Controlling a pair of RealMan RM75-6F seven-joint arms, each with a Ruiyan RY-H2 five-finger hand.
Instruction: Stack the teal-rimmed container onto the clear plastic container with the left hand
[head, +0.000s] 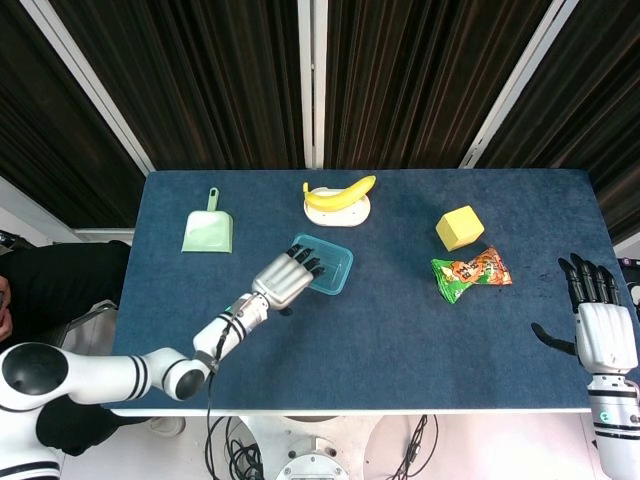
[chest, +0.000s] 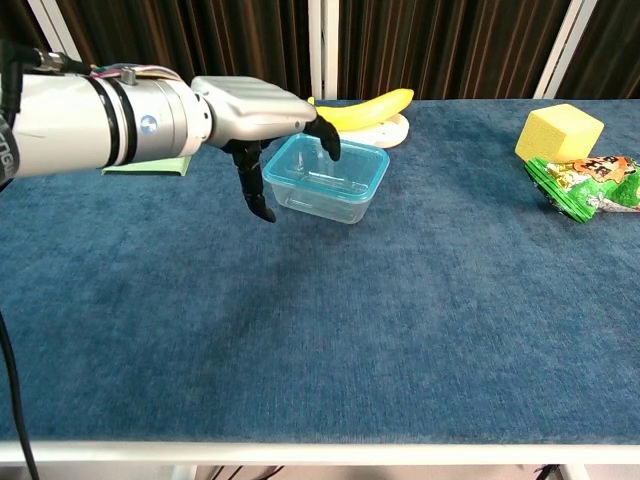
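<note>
Fingers (chest: 325, 138) of the left hand (chest: 262, 115) hang spread and empty above the teal-rimmed container (chest: 328, 178), where a rim pinch probably lifts it levelly.

Blue cloth surface (head: 400, 330). Mint green dustpan (head: 209, 231) lay at the far left, handle pointing away. Yellow banana (head: 340, 193) rested on a small white plate (head: 352, 212) at the far centre. Yellow sponge block (head: 459, 227) sat toward the right, with a green and orange snack packet (head: 470, 271) just beside it on the near side. Dark slatted curtain (head: 230, 70) behind.
</note>
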